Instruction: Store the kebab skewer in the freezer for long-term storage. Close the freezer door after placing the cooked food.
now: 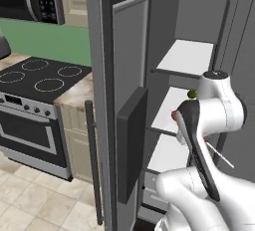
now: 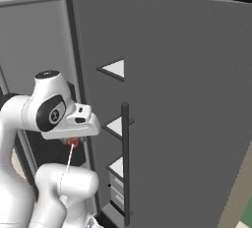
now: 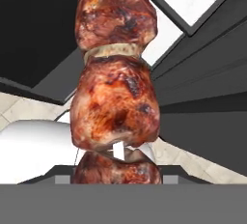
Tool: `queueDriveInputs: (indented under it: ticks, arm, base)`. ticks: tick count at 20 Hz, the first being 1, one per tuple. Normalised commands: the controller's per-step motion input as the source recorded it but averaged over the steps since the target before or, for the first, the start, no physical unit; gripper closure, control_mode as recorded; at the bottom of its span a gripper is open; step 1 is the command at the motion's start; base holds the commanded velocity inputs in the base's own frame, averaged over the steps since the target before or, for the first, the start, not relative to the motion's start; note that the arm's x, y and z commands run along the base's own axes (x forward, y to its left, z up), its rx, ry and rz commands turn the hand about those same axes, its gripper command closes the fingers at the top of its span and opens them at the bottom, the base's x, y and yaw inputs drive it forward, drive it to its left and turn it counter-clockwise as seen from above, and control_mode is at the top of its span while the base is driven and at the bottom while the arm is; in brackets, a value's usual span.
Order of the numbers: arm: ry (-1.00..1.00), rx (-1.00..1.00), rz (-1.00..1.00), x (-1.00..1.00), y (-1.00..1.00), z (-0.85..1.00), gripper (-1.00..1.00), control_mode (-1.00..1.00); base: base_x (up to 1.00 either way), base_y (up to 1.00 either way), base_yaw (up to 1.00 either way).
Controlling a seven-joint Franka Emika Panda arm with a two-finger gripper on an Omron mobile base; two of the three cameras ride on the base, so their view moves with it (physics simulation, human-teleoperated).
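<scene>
Gripping kebab skewer (image 3: 115, 107), gripper clamped tight on meat, frame centre; both base views show freezer door (image 1: 119, 105) swung open, left one alone shows small green item (image 1: 191, 94) on shelf.

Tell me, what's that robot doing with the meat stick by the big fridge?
The robot's gripper is shut on the kebab skewer, holding it by the meat end with the thin stick hanging down. It is in front of the freezer, whose white shelves show because the freezer door stands open. The skewer isn't on a shelf yet.
</scene>
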Motion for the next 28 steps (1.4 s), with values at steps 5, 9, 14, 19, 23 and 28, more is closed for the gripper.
queueDriveInputs:
  ticks: [5,9,14,19,23,28]
  arm:
    - [0.0,0.0,-0.52,0.33,0.06,-0.15,1.0,-1.0]
    - [-0.09,0.0,-0.6,0.1,0.01,-0.39,1.0,-1.0]
    - [-0.16,0.01,-0.52,0.4,0.0,-0.4,1.0,-1.0]
    - [-0.24,0.09,-0.33,0.61,0.01,-0.14,1.0,-1.0]
    - [-0.14,0.06,-0.21,0.58,0.0,-0.13,1.0,-1.0]
    - [-0.01,0.02,-0.07,0.59,0.0,-0.21,1.0,-1.0]
  base:
    - [0.0,0.0,0.0]
    - [0.0,0.0,0.0]
    - [0.0,0.0,0.0]
    - [0.0,0.0,0.0]
    - [0.0,0.0,0.0]
    - [0.0,0.0,0.0]
